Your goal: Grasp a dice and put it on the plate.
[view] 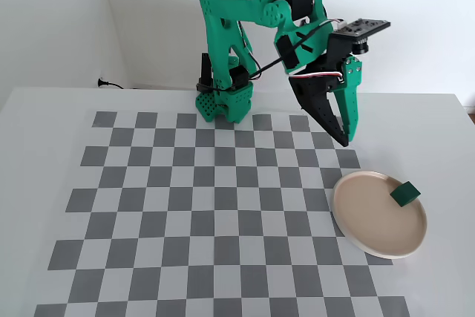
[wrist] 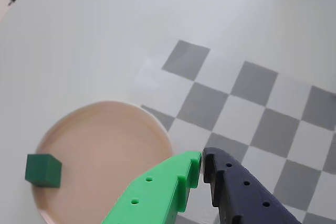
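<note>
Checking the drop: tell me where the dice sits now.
The dice rests on the plate, near its upper-right rim in the fixed view, below and right of the raised end effector.

wrist view: close, looking down past jaws | fixed view: high front, facing arm | shared: plate (wrist: 100, 145) (view: 371, 220)

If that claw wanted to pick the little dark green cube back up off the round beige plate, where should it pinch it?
Probably from straight above, pinching two opposite upright faces of the small dark green cube. It lies flat near the edge of the shallow beige plate, so its sides are exposed and parallel, but the low rim would likely hinder a sideways approach. The gripper hangs above the table, nearly closed and empty.
</note>
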Controlling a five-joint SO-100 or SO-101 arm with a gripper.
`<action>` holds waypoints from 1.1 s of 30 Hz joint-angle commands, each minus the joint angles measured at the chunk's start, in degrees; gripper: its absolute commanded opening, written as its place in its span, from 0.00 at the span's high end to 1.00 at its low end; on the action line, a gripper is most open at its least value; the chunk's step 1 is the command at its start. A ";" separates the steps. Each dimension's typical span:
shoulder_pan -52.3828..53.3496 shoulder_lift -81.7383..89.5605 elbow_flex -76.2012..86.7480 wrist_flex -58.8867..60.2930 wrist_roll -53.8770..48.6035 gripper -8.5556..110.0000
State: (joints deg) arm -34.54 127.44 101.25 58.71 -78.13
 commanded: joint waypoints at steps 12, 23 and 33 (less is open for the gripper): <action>14.41 17.40 10.99 4.04 14.94 0.96; 20.39 25.75 24.96 -8.61 39.11 0.96; 23.73 29.88 42.28 -20.48 47.64 0.96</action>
State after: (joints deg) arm -11.07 154.95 142.38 41.13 -33.31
